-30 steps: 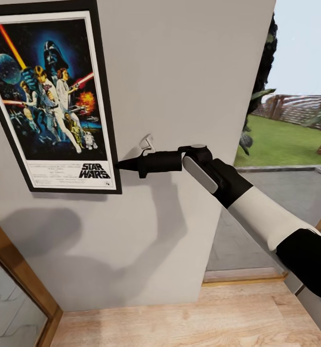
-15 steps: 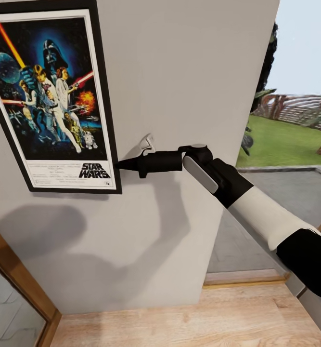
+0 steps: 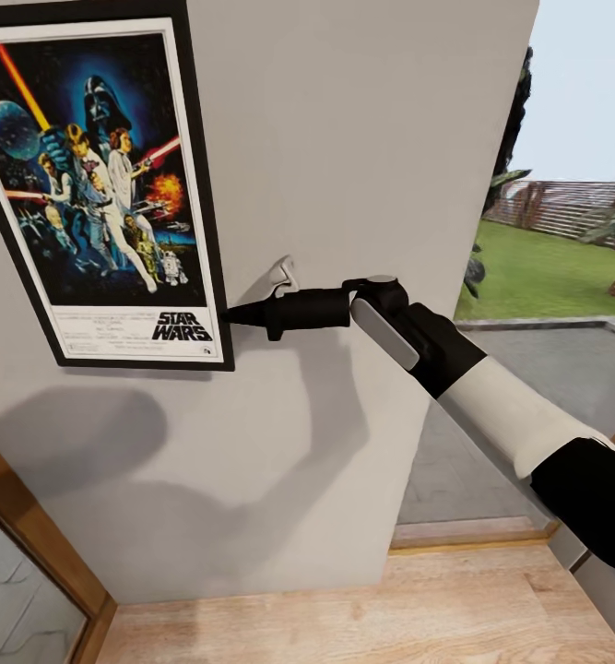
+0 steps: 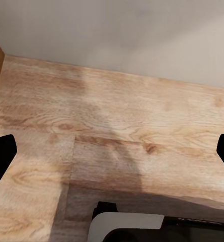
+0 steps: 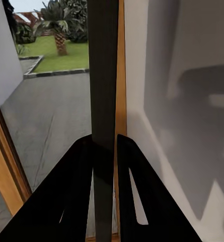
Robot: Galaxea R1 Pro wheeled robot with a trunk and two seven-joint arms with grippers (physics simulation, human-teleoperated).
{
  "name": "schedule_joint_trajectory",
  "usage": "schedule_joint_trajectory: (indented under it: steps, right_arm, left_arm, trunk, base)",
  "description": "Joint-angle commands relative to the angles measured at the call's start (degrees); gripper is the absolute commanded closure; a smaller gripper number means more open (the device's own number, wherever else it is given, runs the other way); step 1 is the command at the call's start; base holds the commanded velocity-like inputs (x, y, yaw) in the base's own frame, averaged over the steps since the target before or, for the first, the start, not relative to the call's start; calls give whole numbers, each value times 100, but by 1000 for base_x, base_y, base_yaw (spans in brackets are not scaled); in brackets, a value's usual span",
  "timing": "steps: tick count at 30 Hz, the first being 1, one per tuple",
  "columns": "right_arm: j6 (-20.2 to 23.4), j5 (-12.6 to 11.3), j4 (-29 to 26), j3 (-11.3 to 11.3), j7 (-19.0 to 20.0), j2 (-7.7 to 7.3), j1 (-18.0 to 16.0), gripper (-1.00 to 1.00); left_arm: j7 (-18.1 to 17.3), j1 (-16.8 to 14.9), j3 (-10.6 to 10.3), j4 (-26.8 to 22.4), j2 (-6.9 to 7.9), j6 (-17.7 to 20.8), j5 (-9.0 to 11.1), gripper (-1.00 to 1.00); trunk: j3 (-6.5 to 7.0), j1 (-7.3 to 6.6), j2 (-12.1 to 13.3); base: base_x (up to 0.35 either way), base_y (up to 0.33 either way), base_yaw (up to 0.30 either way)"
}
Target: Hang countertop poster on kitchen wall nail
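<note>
The Star Wars poster point(image 3: 100, 184) is hanging slightly tilted against the grey wall point(image 3: 344, 138), above the wooden floor point(image 3: 372, 609). The right gripper point(image 3: 229, 315) is pinching the poster's black frame edge, its fingers point(image 5: 81, 191) pressing on both sides of it. A small wall hook point(image 3: 283, 275) is sitting just beside the poster, above the gripper. The left gripper point(image 4: 112, 156) is hanging with its fingers spread apart over the floor, apparently holding nothing.

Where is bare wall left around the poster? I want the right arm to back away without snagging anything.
Bare wall spreads above the right gripper to the wall's corner, and below the poster down to the wood floor. It is crowded at the poster's lower right edge, where the gripper clamps the frame beside a small wall hook.
</note>
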Motion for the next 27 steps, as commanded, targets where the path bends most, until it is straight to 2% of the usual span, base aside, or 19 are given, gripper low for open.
schedule_joint_trajectory:
  steps: [1,27]
  right_arm:
    - [46,-67,-2,14,-12,-5,-9,100]
    - [37,-75,-75,14,-16,-8,-9,100]
  left_arm:
    - [-41,-1,10,-4,-1,11,41,-100]
    - [-41,-1,32,-117,-1,11,41,-100]
  trunk:
    - [-11,4,-12]
    - [-11,4,-12]
  base:
    - [0,0,0]
    - [24,0,0]
